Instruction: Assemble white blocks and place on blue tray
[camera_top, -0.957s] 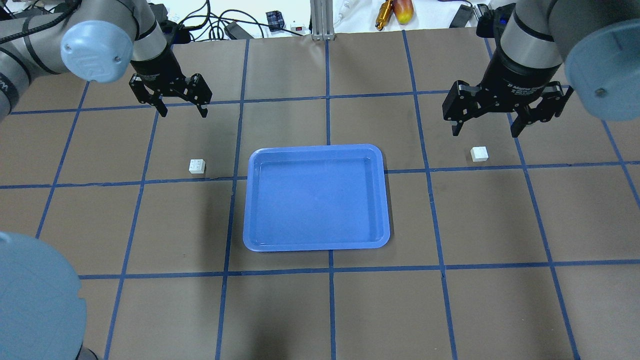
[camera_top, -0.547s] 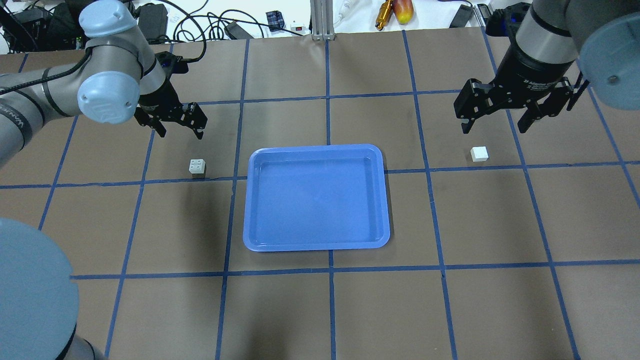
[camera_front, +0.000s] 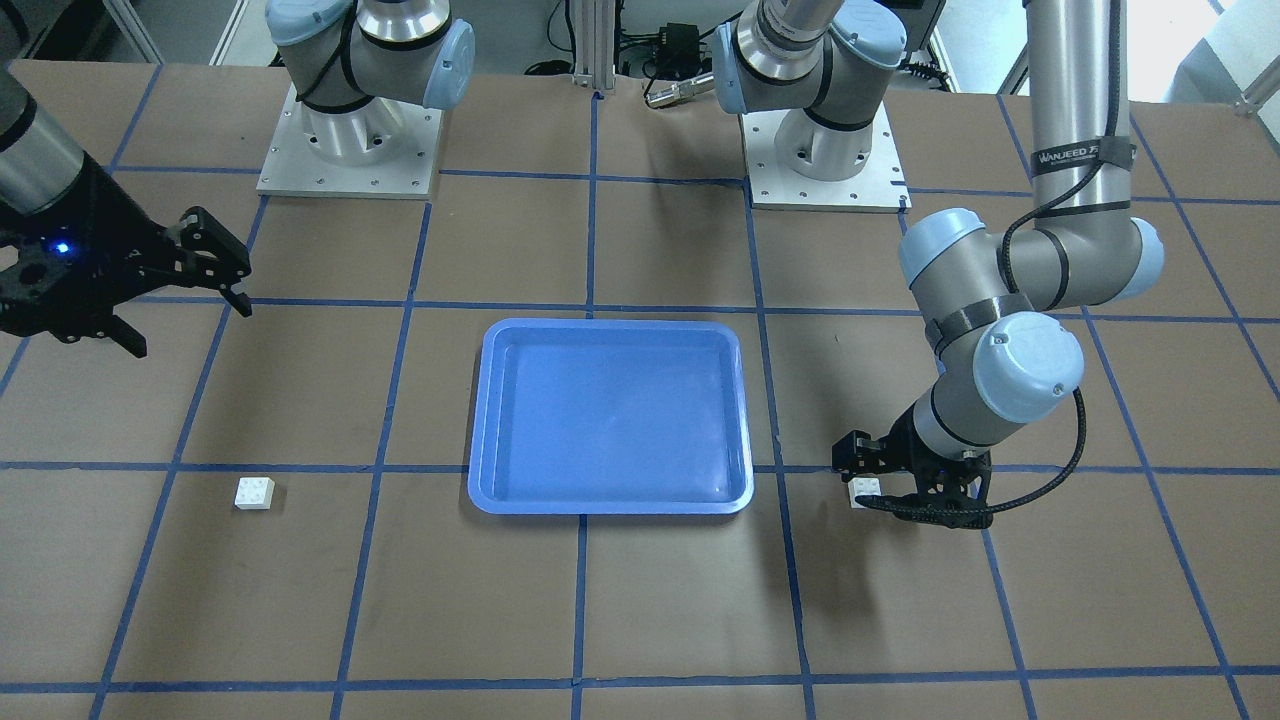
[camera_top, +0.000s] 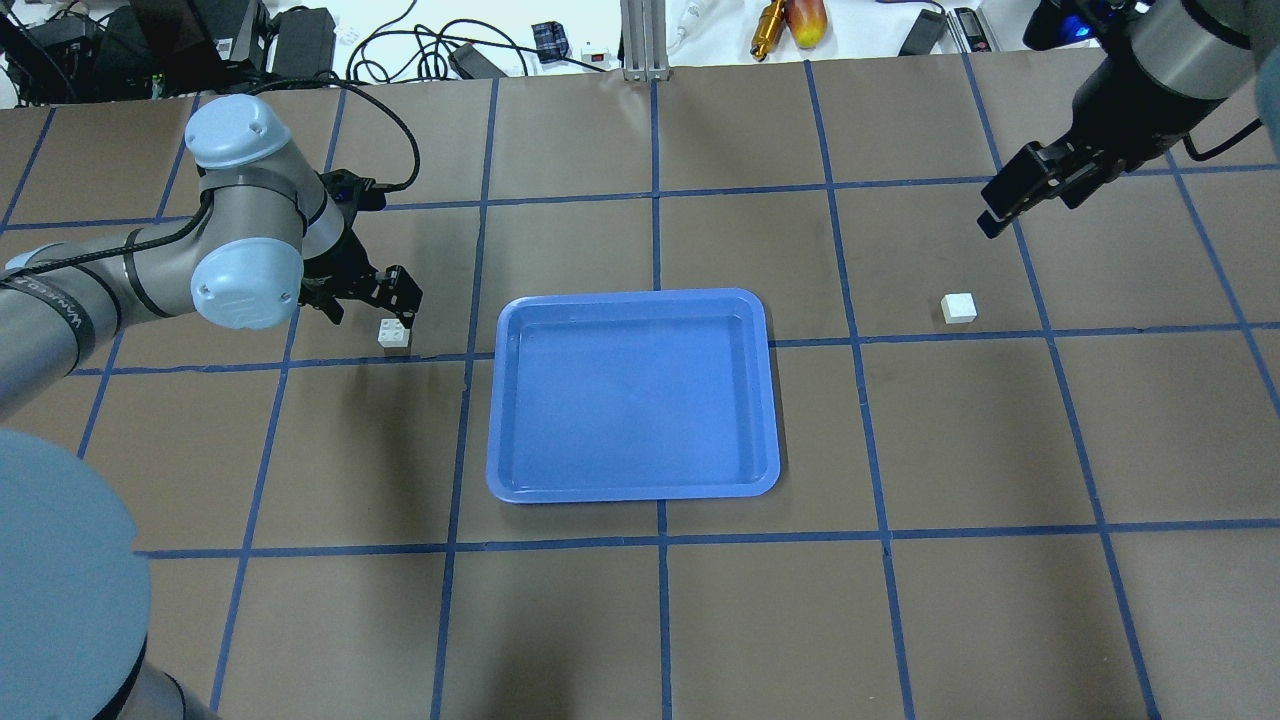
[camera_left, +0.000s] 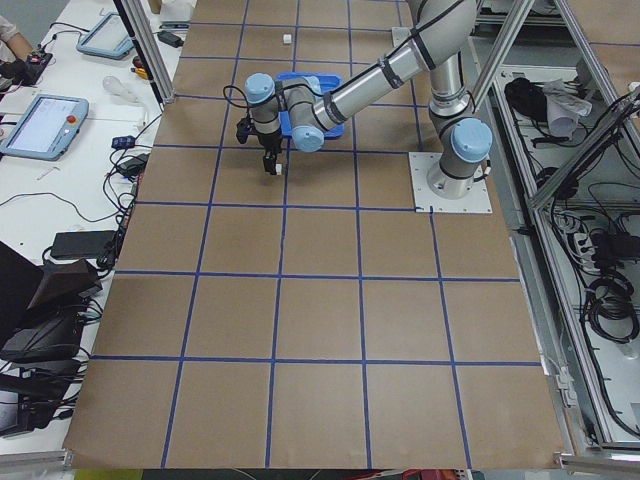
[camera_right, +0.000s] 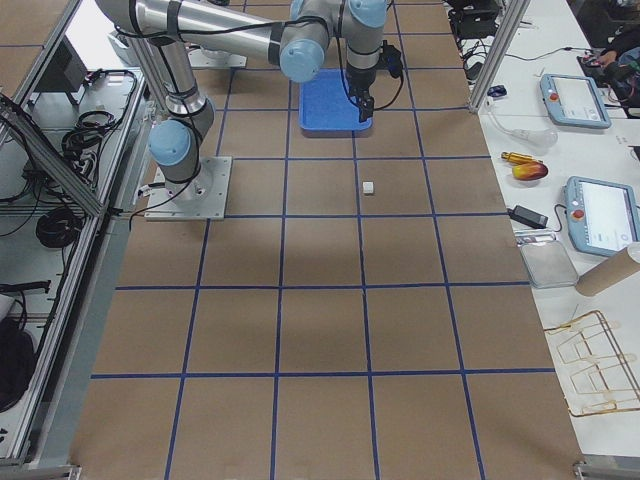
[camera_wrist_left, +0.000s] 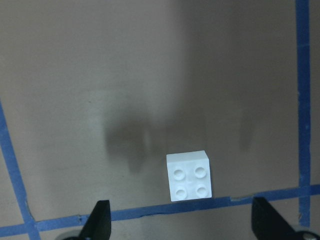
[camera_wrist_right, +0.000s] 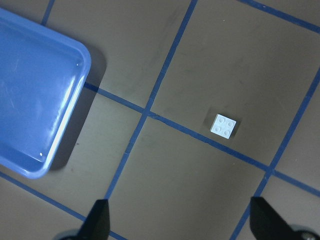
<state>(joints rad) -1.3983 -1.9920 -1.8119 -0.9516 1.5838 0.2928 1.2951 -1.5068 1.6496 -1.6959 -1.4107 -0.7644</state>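
Observation:
One white block (camera_top: 394, 335) lies on the table left of the blue tray (camera_top: 632, 296). My left gripper (camera_top: 372, 318) is open and low, just behind this block. In the left wrist view the block (camera_wrist_left: 189, 176) sits studs up, just ahead of the gap between the two fingertips (camera_wrist_left: 100, 220), touching neither. The other white block (camera_top: 958, 308) lies right of the tray. My right gripper (camera_top: 1010, 205) is open and empty, high and behind that block, which shows in the right wrist view (camera_wrist_right: 223, 125). The tray holds nothing.
The table is brown with a blue tape grid. Cables, power bricks and a yellow-orange tool (camera_top: 790, 22) lie beyond its far edge. The two arm bases (camera_front: 345, 150) stand on the robot's side of the table.
My left gripper has come down and forward to just behind the left block. My right gripper has moved back and to the right, away from the right block.

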